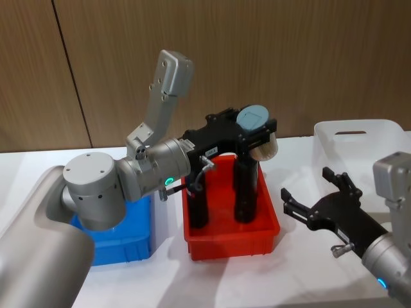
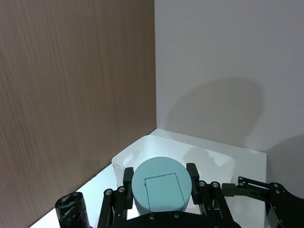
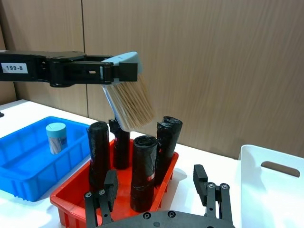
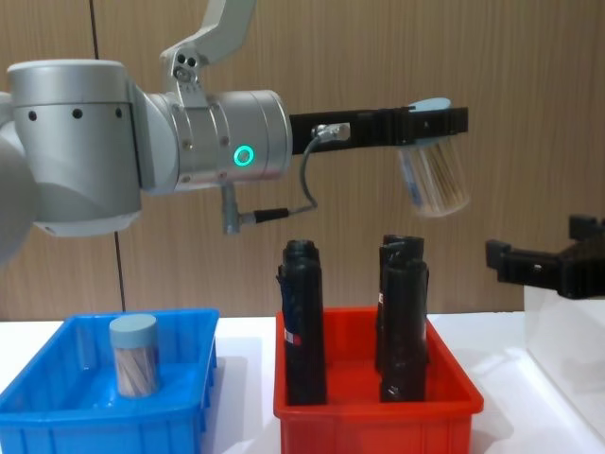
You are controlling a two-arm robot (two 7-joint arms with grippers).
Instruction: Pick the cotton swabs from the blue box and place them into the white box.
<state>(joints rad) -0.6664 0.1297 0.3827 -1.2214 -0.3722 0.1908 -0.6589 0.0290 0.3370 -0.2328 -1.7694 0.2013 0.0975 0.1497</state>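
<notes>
Left tool is clamping the cotton swabs near the lid, tub tilted, above the black rolls in the red bin. I'm planning on holding it still at this height, letting my open right tool come in and grip it, then releasing it so the right tool can carry it to the white box.

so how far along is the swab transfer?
Nothing visible in the white box yet. Left gripper holds one cotton swab tub over the red bin. Remaining: drop it in, then fetch the second tub from the blue box. Right gripper sits open by the white box.
</notes>
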